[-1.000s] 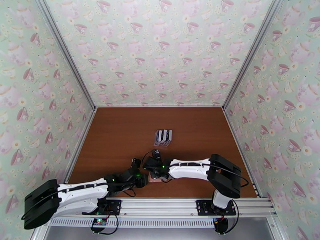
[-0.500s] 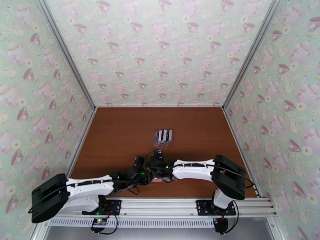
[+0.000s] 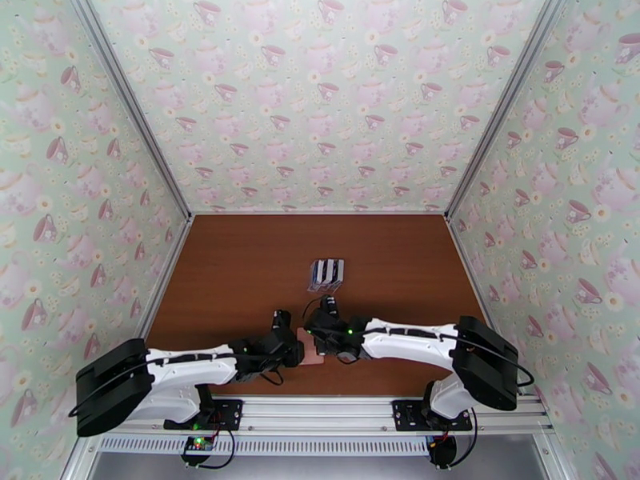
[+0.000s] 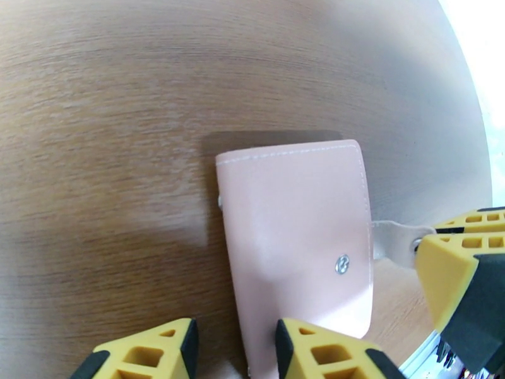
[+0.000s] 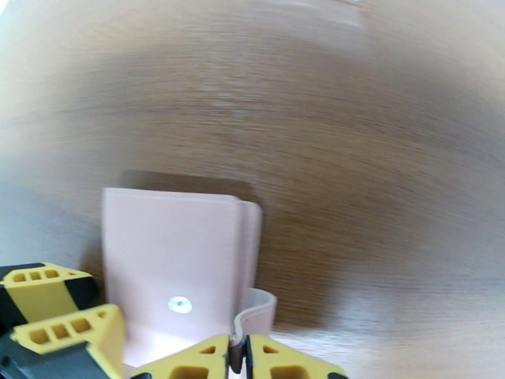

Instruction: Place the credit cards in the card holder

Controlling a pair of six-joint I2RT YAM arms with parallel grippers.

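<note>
From above: near the front edge of the wooden table (image 3: 240,266), the pink card holder (image 3: 310,351) lying flat. Met from either side by the left gripper (image 3: 294,354) and right gripper (image 3: 321,344). Farther back, well apart, black and white credit cards (image 3: 326,270) standing on edge in a clear rack (image 3: 322,287).

Through the left wrist camera: the holder closed, snap stud (image 4: 342,264) facing up. Left fingers (image 4: 322,352) spread wide, straddling the holder's near left edge, one over the leather, one over bare wood. At the right, the snap tab (image 4: 390,240) pulled out sideways into a yellow finger of the other arm.

Through the right wrist camera: right fingers (image 5: 189,361) pressed together, pinching the curled tab at its end. Holder flat on the wood just beyond, with the left arm's yellow finger at its left edge.
</note>
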